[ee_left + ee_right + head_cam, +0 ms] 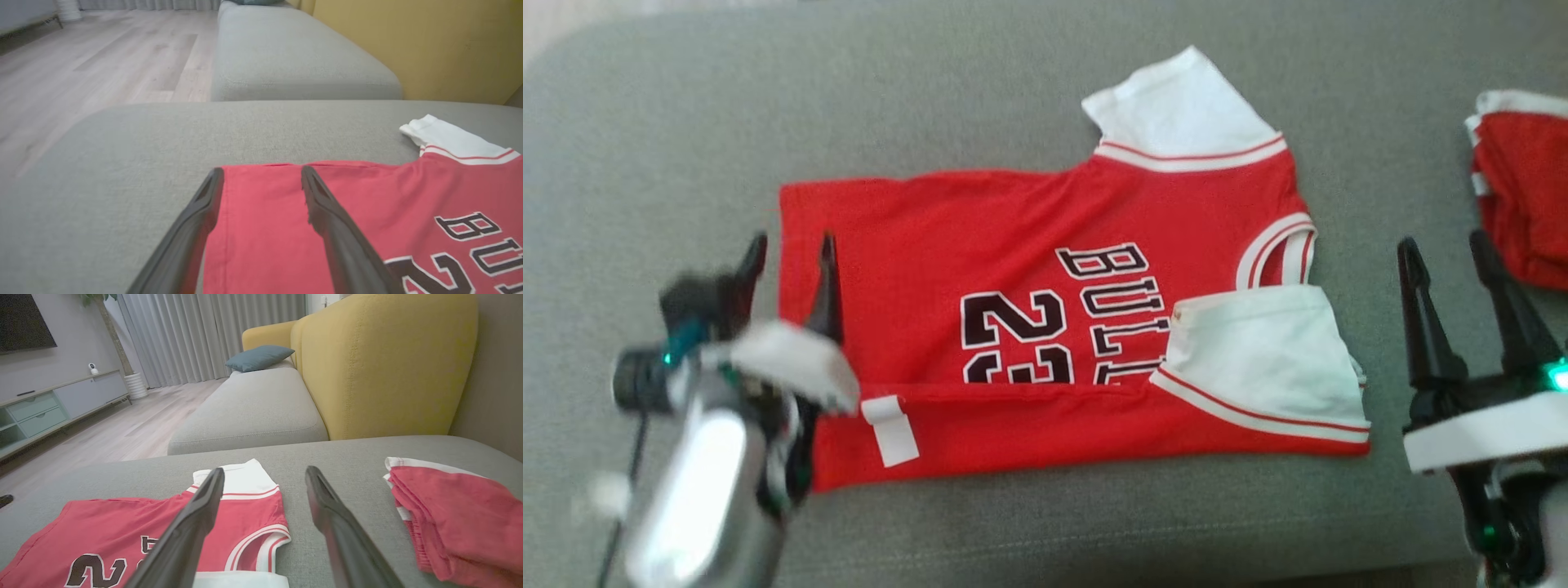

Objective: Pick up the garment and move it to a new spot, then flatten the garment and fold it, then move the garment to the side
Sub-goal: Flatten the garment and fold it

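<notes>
From the head view, a red jersey (1029,327) lies spread on the grey sofa seat (645,122). Its near edge is folded up over the number and one white sleeve (1262,359) is turned in onto the front. The left tool (792,243) stands wide at the jersey's hem end, one finger over the red cloth and the other just off it. The right tool (1444,242) is also wide and holds nothing. It is over bare cushion, between the jersey's collar end and a folded red garment (1523,188).

The left wrist view has the spread fingers straddling the hem's far corner; whether they touch the cloth I cannot tell. Wood floor (81,61) lies beyond.

The right wrist view looks between the parted fingers, with the jersey to one side and the folded garment to the other. A yellow backrest (388,363) and a blue pillow (259,357) are behind.
</notes>
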